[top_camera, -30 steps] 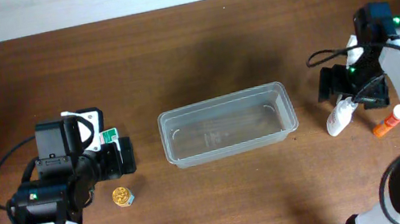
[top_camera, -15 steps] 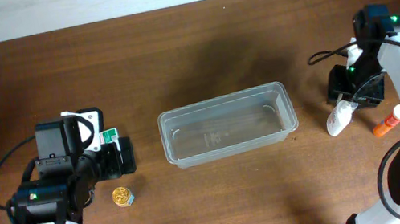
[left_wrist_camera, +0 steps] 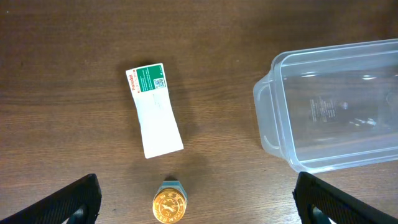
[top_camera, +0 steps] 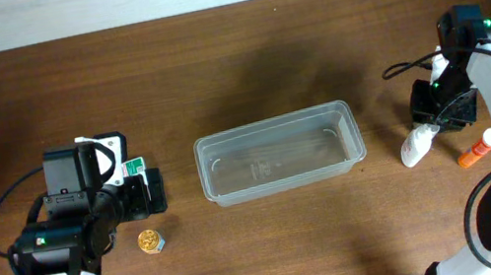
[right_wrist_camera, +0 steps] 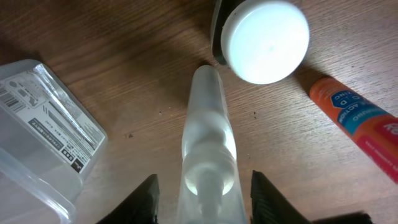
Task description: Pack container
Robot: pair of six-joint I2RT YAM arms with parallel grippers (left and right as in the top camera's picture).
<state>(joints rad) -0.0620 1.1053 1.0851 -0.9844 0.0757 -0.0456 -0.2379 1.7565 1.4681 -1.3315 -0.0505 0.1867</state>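
Where the table (top_camera: 215,73) shows woodgrain, the container (top_camera: 279,157) (round-cornered) is clear plastic.

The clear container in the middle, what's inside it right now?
Nothing is packed in the container yet: its floor shows only faint moulded marks and the brown table through the plastic. Overhead, no part of the inside is covered.
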